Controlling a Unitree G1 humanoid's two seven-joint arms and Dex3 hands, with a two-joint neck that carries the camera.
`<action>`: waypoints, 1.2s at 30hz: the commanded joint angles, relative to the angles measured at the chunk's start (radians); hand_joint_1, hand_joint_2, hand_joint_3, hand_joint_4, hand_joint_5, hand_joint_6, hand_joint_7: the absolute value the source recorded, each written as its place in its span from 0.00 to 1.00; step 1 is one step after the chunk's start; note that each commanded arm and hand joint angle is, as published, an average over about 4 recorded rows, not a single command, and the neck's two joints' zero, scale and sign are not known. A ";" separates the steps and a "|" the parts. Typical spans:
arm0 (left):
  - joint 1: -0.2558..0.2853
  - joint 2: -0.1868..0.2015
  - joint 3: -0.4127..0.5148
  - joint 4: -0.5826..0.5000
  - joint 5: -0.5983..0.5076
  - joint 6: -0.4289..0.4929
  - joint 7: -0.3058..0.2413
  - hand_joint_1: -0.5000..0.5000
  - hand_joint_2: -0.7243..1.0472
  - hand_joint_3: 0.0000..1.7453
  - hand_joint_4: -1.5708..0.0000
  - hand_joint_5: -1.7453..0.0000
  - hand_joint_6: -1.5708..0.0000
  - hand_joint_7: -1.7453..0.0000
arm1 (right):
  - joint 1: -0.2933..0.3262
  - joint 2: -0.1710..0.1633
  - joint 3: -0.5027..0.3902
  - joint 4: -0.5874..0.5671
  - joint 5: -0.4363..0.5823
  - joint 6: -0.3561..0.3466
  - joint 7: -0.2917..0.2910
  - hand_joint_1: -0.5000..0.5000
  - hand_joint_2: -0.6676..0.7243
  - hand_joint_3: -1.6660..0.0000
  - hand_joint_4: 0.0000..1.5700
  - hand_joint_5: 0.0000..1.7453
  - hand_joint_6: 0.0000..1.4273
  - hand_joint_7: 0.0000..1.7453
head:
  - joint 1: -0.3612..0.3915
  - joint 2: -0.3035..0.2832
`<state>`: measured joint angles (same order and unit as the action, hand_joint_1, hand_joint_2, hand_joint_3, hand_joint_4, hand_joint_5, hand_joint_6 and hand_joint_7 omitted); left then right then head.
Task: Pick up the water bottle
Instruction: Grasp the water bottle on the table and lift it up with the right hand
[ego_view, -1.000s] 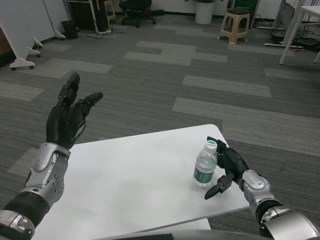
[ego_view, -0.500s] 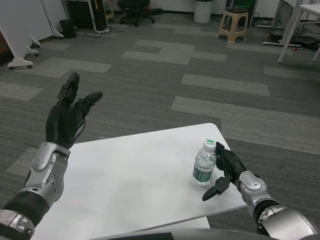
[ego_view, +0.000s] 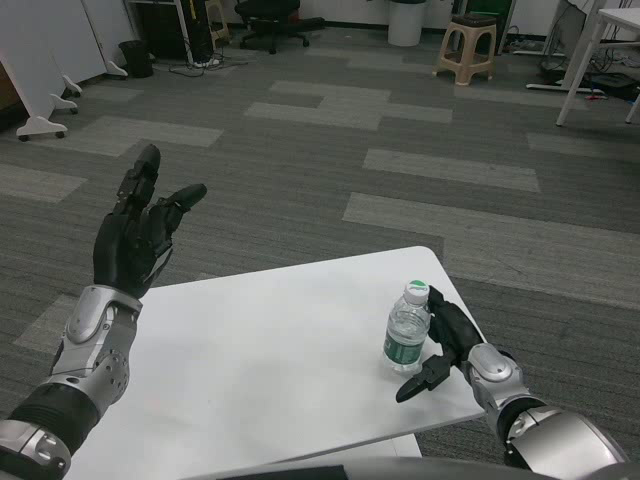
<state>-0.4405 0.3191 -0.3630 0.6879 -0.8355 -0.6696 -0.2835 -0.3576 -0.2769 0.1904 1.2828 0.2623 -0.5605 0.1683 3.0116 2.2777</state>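
Your bottle (ego_view: 407, 329) stands upright at lower right of frame, near the table (ego_view: 260, 360) edge. Your right hand (ego_view: 443, 340) sits just beside it, fingers spread, not gripping. Your left hand (ego_view: 135, 235) is raised at left, fingers apart, holding nothing.

white table (ego_view: 250, 350) bearing water bottle (ego_view: 407, 330)

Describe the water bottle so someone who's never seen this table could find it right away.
Look at the white table, then at its right edge near the far corner. There stands a small clear plastic water bottle with a white cap and a green label, upright. The robot's black right hand is right beside it, open; the bottle is the only loose thing on the table.
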 joint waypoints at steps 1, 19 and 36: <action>0.000 0.000 0.002 -0.008 0.003 -0.002 0.000 0.00 1.00 0.21 1.00 0.43 1.00 1.00 | -0.030 0.008 -0.002 0.015 0.000 -0.003 -0.019 0.06 0.68 0.90 0.00 0.00 0.00 0.00 | 0.001 0.000; -0.006 0.000 0.002 -0.003 0.001 -0.002 0.000 0.01 1.00 0.25 1.00 0.47 1.00 1.00 | -0.037 0.026 -0.032 0.043 0.000 -0.004 -0.046 0.04 0.82 0.92 0.00 0.00 0.00 0.00 | -0.002 -0.005; -0.021 0.000 -0.001 0.019 -0.002 -0.002 0.000 0.01 1.00 0.22 1.00 0.47 1.00 1.00 | -0.047 0.036 -0.019 0.081 0.000 -0.004 -0.052 0.14 0.23 0.63 0.00 0.00 0.00 0.00 | -0.001 -0.010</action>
<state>-0.4406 0.3190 -0.3649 0.6987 -0.8363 -0.6696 -0.2835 -0.3782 -0.2451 0.1711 1.3558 0.2613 -0.5606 0.1199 3.0097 2.2681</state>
